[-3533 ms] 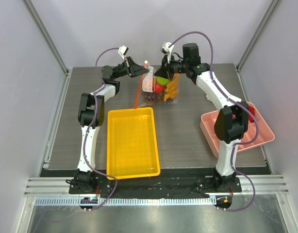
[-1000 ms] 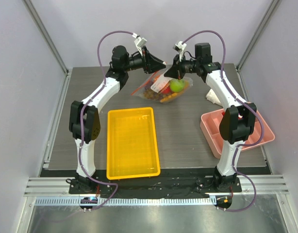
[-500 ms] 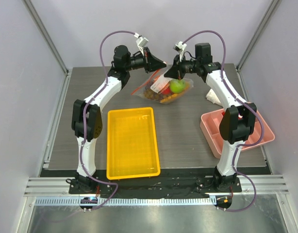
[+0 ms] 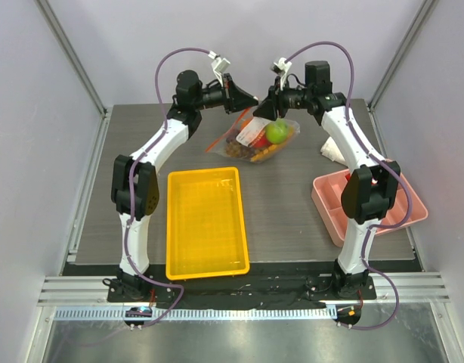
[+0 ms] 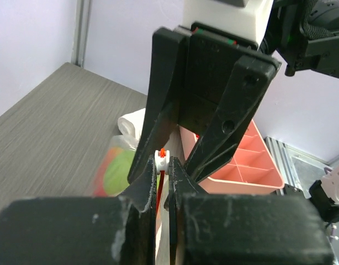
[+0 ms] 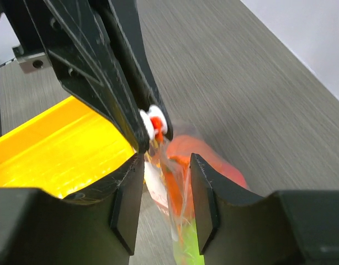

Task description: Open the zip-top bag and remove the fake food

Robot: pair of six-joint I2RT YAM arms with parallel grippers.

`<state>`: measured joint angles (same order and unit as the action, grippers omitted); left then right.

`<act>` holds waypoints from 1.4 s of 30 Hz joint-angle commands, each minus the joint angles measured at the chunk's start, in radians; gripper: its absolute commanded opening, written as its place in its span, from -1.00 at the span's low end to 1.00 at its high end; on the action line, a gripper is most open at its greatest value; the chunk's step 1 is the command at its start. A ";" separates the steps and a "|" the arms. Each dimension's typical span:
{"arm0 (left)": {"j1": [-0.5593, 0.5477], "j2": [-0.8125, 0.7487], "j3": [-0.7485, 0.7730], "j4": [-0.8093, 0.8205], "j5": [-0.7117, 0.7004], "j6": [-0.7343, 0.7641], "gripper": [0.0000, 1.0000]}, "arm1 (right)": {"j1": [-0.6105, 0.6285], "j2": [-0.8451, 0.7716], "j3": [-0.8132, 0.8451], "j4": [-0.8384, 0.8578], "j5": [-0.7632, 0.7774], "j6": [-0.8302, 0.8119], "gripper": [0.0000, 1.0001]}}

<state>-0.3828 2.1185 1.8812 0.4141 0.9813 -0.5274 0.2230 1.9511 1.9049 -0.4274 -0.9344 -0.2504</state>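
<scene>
Yellow rectangular plastic tray (image 4: 207, 223) lies nearest on the grey worktop (image 4: 292, 197), with a pink compartment tray (image 4: 402, 208) to its right. Beyond, at far centre, sits the small clear zip-top bag (image 4: 251, 134), mouth end raised, the fake food (image 4: 276, 133) inside (green apple plainest). Left gripper (image 5: 163, 165): fingers pressed together on the white slider (image 6: 153, 122) of the zip strip. Right gripper (image 6: 165, 182): fingers spread either side of the plastic, not pinching. Step in hand: opening. Judged next: right fingers clamp the bag, then left draws the slider along.

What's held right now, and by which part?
Left gripper pinches the zip-top bag at its white zip slider; right gripper has open jaws, holding nothing.
</scene>
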 commanded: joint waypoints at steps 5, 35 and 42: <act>-0.007 -0.022 0.042 0.048 0.037 -0.025 -1.00 | 0.021 0.046 0.117 0.030 0.005 0.023 -0.97; 0.107 -0.498 -0.899 -0.112 -0.359 0.185 -1.00 | -0.102 -0.040 -0.089 0.544 0.256 0.365 -0.97; 0.099 -0.572 -0.892 -0.090 -0.276 0.164 0.39 | -0.099 -0.040 -0.116 0.590 0.086 0.372 -0.97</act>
<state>-0.2882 1.6054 0.9642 0.3168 0.6662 -0.3454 0.1497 1.9873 1.7847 0.0032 -0.7876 0.1234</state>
